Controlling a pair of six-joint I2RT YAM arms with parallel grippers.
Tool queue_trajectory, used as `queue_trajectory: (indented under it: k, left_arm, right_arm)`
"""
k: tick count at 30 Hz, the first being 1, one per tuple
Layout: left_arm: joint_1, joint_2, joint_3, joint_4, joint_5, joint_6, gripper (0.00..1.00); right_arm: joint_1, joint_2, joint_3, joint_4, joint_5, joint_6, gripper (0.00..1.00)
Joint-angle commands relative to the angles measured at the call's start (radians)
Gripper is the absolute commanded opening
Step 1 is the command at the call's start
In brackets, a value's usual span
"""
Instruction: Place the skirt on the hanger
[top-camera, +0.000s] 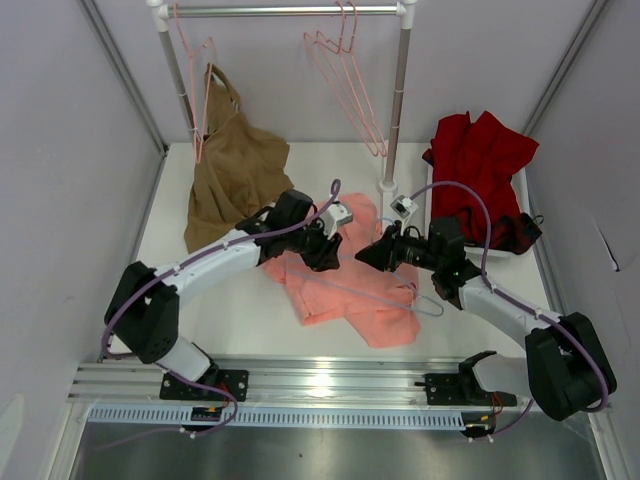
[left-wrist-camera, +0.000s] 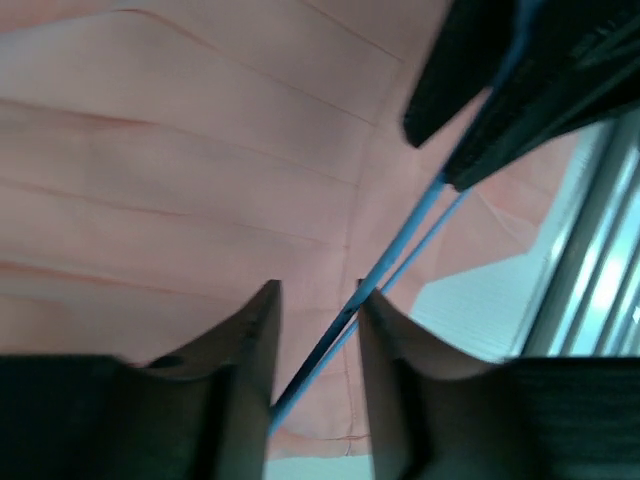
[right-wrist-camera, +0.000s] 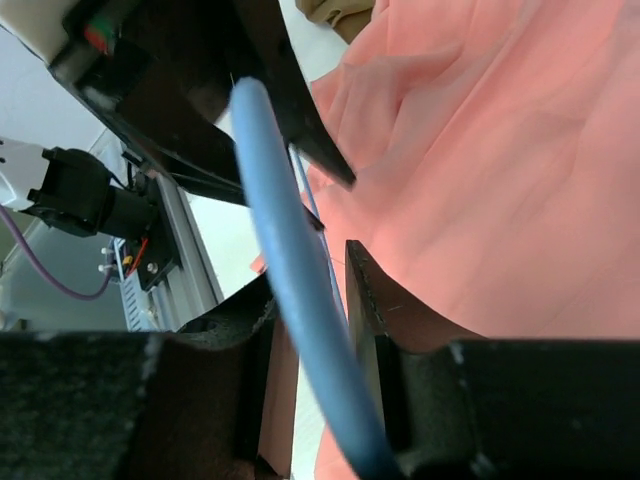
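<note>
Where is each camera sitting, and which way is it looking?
Top camera: high behind the arm bases, looking down at the table; both whole arms show, with the left gripper and right gripper meeting over the skirt.
Left wrist camera: on the left wrist, looking along its own fingers at the hanger; the other gripper shows top right.
Right wrist camera: on the right wrist, looking past its own fingers at the skirt.
Shared: both wrist views show the blue hanger wire between the fingers, with pink skirt behind.

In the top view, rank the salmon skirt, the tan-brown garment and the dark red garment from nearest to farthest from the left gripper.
1. Salmon skirt, directly under the left gripper.
2. Tan-brown garment, behind, to its left.
3. Dark red garment, far right.
</note>
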Motion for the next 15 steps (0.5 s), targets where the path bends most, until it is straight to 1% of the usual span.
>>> queue_trajectory:
  k: [1,2,3,4,5,7,8,11,12,14,15]
  left_arm:
    - [0.009,-0.129,0.030,0.065,-0.216,-0.145,0.46]
    - [0.009,-0.160,0.020,0.068,-0.251,-0.167,0.48]
    - [0.007,-0.189,0.007,0.073,-0.325,-0.182,0.49]
    - [0.006,-0.247,-0.034,0.072,-0.369,-0.252,0.51]
    - [0.006,-0.274,-0.051,0.069,-0.402,-0.274,0.51]
    - [0.001,-0.321,-0.109,0.087,-0.417,-0.297,0.52]
    - [-0.008,-0.356,-0.150,0.088,-0.451,-0.306,0.52]
    - [-0.026,-0.398,-0.192,0.052,-0.541,-0.377,0.51]
    - [-0.037,-0.410,-0.209,0.047,-0.549,-0.395,0.51]
    - [-0.068,-0.430,-0.253,0.038,-0.621,-0.473,0.52]
    - [-0.106,-0.443,-0.284,0.035,-0.643,-0.498,0.52]
  right_arm:
    - [0.011,-0.035,-0.030,0.001,0.067,0.006,0.00]
    - [0.012,-0.048,-0.034,0.004,0.086,0.012,0.00]
    - [0.011,-0.053,-0.040,0.010,0.098,0.019,0.00]
    - [0.011,-0.058,-0.039,0.009,0.125,0.021,0.00]
    - [0.011,-0.062,-0.037,0.003,0.135,0.022,0.00]
    - [0.012,-0.062,-0.036,0.007,0.130,0.026,0.00]
    - [0.009,-0.059,-0.036,0.009,0.132,0.026,0.00]
    - [0.009,-0.061,-0.042,0.009,0.167,0.033,0.00]
    - [0.007,-0.061,-0.042,0.009,0.172,0.036,0.00]
    - [-0.003,-0.059,-0.042,0.015,0.181,0.061,0.00]
    - [-0.005,-0.058,-0.042,0.024,0.184,0.068,0.00]
